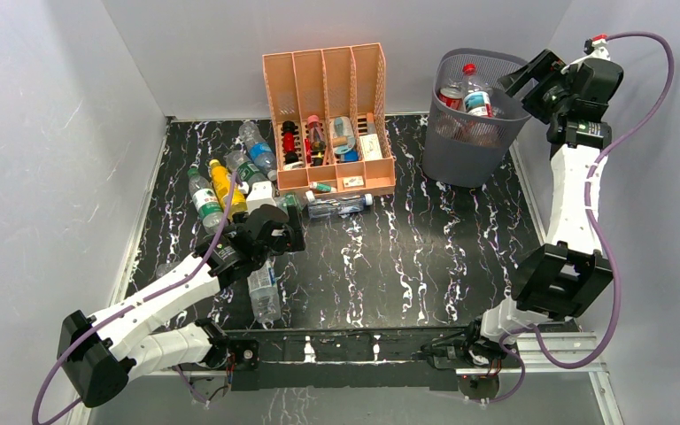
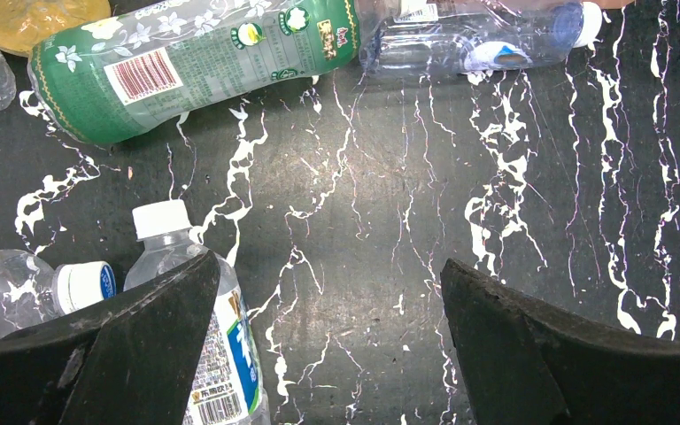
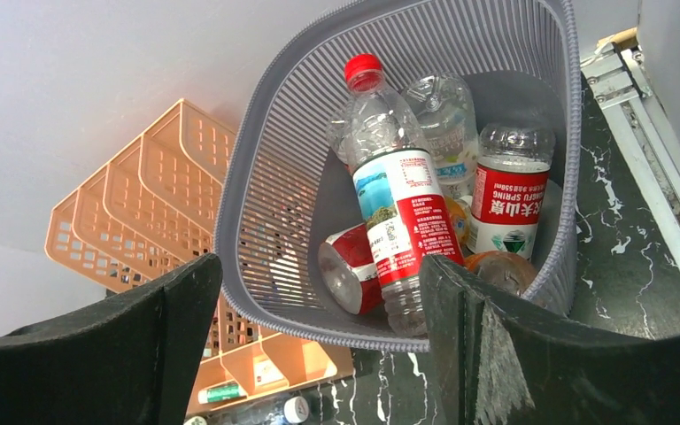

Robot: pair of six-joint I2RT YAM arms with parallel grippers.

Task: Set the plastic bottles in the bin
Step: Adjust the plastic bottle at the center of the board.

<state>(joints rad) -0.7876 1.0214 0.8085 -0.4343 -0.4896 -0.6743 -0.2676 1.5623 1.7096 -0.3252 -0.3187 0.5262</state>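
Note:
The grey mesh bin [image 1: 469,146] stands at the back right. It holds several bottles, among them a red-capped clear bottle [image 3: 398,204] and a red-labelled one [image 3: 509,199]. My right gripper [image 1: 521,81] is open and empty, above the bin's right rim [image 3: 257,177]; the right wrist view shows it [image 3: 319,274] looking down into the bin. Several bottles lie at the left, including a yellow one [image 1: 223,186]. My left gripper [image 1: 285,235] is open and empty, low over the table [image 2: 329,274]. A white-capped, blue-labelled clear bottle [image 2: 204,328] lies beside its left finger. A green-labelled bottle [image 2: 186,66] lies ahead.
The peach file organizer [image 1: 328,115] with small items stands at the back centre, left of the bin; it also shows in the right wrist view [image 3: 142,195]. A clear bottle [image 1: 336,205] lies in front of it. Grey walls close the left, back and right sides.

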